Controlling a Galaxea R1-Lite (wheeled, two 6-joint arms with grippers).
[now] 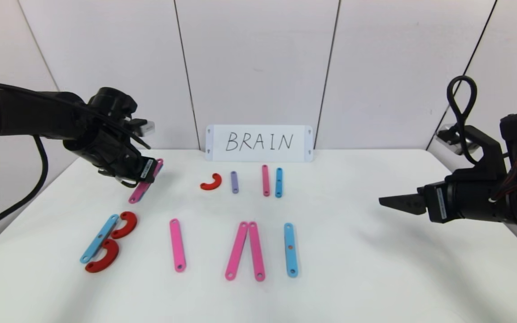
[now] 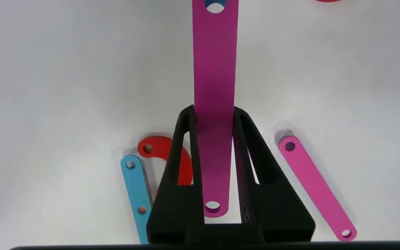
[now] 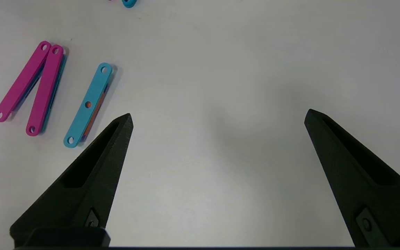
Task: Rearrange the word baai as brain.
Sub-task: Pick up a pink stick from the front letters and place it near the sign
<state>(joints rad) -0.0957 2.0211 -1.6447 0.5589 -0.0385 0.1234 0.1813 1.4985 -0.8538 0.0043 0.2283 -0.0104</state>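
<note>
The left hand point(image 1: 144, 177) grips a pink bar point(image 1: 138, 193) above the tabletop point(image 1: 375, 269), behind the finished B point(image 1: 108, 242). R, A and N look incomplete. The right hand point(image 1: 391, 202) waits open, well apart.

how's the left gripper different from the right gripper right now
The left gripper is shut on a pink bar; the right gripper is open and holds nothing. The left gripper is at the far left of the table, behind the blue bar and red curves; the right gripper hangs at the right, with no pieces under it. Both have black, pointed fingers.
</note>
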